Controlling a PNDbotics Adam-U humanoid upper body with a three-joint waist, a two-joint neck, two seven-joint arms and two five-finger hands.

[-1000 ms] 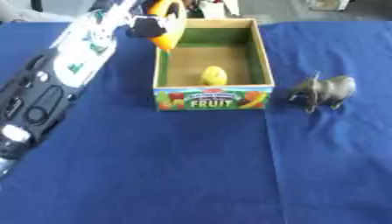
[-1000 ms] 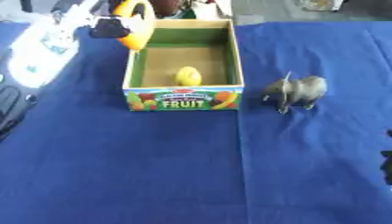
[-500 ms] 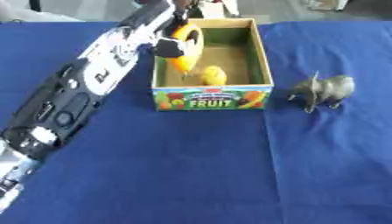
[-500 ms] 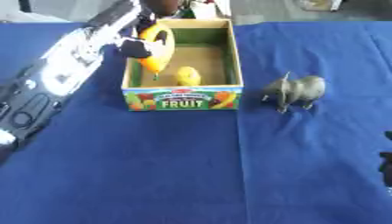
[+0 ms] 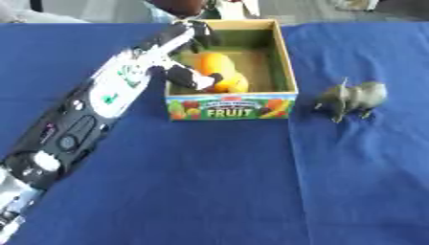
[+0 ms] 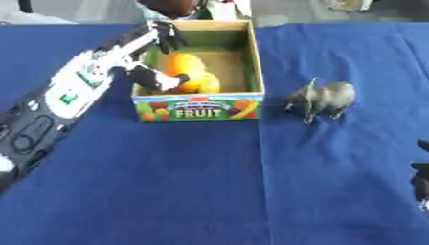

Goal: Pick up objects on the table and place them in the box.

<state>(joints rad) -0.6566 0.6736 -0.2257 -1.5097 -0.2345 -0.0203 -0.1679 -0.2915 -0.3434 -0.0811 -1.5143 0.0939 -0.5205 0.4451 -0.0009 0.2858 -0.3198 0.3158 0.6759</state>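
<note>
Meanwhile, on blue cloth (image 5: 209, 182), left hand (image 5: 188, 72) releases orange fruit (image 5: 211, 64) inside box (image 5: 231, 106)

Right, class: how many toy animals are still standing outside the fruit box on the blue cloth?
1: a grey toy elephant stands on the cloth just right of the fruit box. The left arm may hide others on the box's left.

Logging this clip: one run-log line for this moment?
left hand: releasing orange object inside box | yellow object: in box | elephant: on table | right hand: idle
</note>
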